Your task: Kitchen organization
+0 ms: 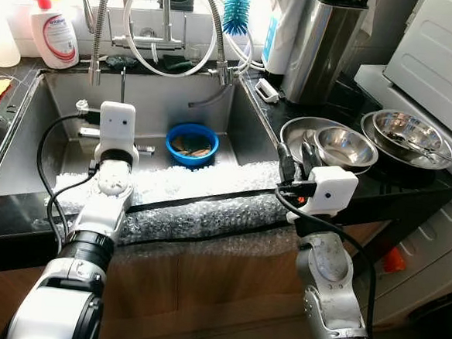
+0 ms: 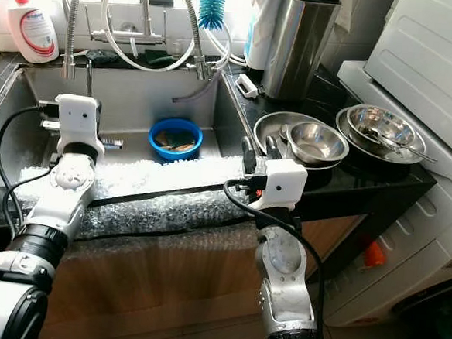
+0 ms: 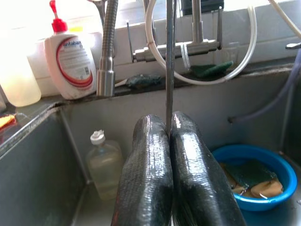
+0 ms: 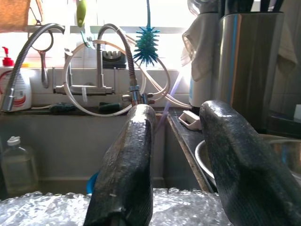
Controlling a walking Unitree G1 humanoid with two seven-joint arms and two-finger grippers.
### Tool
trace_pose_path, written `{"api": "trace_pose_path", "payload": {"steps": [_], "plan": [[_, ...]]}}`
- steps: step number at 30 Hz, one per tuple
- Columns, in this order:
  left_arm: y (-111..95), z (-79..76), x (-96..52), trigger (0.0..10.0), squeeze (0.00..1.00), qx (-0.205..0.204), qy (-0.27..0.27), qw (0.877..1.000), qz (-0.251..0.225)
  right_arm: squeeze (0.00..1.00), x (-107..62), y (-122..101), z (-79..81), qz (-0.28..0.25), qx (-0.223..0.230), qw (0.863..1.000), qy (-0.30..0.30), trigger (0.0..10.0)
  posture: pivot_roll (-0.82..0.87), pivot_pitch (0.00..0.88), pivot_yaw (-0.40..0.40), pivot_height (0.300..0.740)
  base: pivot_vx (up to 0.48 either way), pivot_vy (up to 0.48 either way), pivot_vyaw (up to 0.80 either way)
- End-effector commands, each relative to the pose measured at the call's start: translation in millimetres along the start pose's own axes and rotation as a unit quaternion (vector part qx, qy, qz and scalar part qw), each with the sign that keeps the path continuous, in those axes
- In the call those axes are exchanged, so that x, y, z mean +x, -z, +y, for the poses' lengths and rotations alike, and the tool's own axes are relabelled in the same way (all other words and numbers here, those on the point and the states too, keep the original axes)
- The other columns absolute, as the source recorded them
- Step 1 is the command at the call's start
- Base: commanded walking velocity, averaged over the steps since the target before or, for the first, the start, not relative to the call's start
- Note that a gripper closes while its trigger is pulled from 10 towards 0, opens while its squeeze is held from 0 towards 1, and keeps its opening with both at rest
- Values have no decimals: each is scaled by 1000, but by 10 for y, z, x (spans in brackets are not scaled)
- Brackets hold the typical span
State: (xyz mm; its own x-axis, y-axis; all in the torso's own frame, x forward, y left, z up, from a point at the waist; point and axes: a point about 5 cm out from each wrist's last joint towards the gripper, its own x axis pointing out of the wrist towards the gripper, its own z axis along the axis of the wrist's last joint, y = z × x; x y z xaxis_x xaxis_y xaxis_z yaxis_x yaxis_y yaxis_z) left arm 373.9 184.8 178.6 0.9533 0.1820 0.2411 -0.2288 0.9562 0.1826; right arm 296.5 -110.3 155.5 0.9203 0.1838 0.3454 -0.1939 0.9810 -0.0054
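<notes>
Blue bowl sits on the floor of the steel sink, holding a dark green sponge and brownish scraps. Clear bottle with white cap stands at the sink's left wall. Bubble wrap drapes the near sink edge.

Right of the sink, on the black tabletop: 4 shiny steel bowls, nested and side by side; the far-right one carries a utensil.

Left hand over the sink, fingers pressed together on a thin upright metal rod. Right hand at the near sink edge, fingers spread, holding nothing.
</notes>
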Motion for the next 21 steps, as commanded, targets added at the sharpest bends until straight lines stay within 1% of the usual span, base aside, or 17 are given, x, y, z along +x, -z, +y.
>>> {"api": "trace_pose_path", "payload": {"steps": [1, 3, 4, 5, 6, 7, 11, 18, 21], "plan": [[44, -47, -34, 10000, 0, -4, 9, 1000, 13, 0, 0, 18, 5, 8, -3, 1000, -6, 10000, 7, 0, -66, 740, 0, 0, 0], [61, -63, -46, 10000, 0, -7, 13, 1000, 16, 0, -2, 22, 7, 9, -4, 1000, -8, 10000, 7, 0, -66, 740, 0, 0, 0], [71, -80, -59, 10000, 431, -8, 14, 1000, 17, 0, -11, 35, 5, 12, -5, 1000, -8, 10000, 5, 0, -66, 740, 0, 0, 0], [72, -90, -64, 10000, 784, -8, 15, 1000, 17, 0, -16, 40, 4, 14, -5, 1000, -8, 10000, 5, 0, -67, 740, 0, 0, 0], [72, -96, -67, 10000, 784, -9, 16, 1000, 17, 0, -18, 42, 4, 14, -6, 1000, -8, 10000, 5, 0, -67, 740, 0, 0, 0], [71, -104, -71, 10000, 1000, -9, 17, 1000, 16, 0, -22, 43, 5, 15, -5, 1000, -9, 10000, 4, 0, -66, 740, 0, 0, 0], [65, -130, -83, 10000, 1000, -15, 25, 999, 14, 0, -34, 46, 8, 16, -6, 1000, -11, 10000, 2, 0, -67, 740, 0, 0, 0], [13, -117, -91, 10000, 1000, -26, 13, 1000, -2, 0, -31, 47, 14, 17, -7, 1000, -14, 10000, 4, 0, -71, 740, 0, 0, 0], [-117, -87, -105, 10000, 1000, -48, 7, 998, -41, 0, -35, 44, 12, 17, -10, 1000, -14, 10000, -1, 0, -69, 740, 0, 0, 0]]}}
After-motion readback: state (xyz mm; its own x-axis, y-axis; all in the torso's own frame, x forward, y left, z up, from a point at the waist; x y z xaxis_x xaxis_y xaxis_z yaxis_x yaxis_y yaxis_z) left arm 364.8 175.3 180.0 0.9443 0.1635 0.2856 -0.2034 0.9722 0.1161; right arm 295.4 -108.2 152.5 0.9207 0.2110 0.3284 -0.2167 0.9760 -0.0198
